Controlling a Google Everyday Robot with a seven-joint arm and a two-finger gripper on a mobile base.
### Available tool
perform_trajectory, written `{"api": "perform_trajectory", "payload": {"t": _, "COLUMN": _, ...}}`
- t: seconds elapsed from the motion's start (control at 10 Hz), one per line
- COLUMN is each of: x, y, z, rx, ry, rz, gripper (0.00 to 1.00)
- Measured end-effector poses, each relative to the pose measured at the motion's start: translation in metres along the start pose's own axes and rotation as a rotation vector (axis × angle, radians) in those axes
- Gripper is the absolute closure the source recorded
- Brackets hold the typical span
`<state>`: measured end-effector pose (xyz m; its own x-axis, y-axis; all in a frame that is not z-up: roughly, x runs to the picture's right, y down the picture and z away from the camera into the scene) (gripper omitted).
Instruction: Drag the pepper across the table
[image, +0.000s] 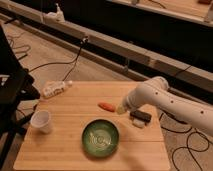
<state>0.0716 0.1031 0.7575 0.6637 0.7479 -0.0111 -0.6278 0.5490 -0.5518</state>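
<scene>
Pepper (106, 106) lies just beyond the tip of the hand (121, 108), long axis pointing toward it; its grip cannot be told

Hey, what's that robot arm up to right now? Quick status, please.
Pincer well above table, near pepper; contact unclear. Pepper lying mid-table. Green bowl close in front of it, black-and-white block beneath the arm.
</scene>
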Motion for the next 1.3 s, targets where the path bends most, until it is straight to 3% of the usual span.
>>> {"api": "perform_trajectory", "payload": {"t": 0.9, "x": -0.002, "y": 0.002, "z": 0.002, "rx": -0.008, "ry": -0.001, "rz": -0.004, "gripper": 0.56}}
{"api": "perform_trajectory", "payload": {"t": 1.3, "x": -0.024, "y": 0.007, "z": 0.024, "rx": -0.02, "ry": 0.011, "rz": -0.097, "gripper": 0.56}}
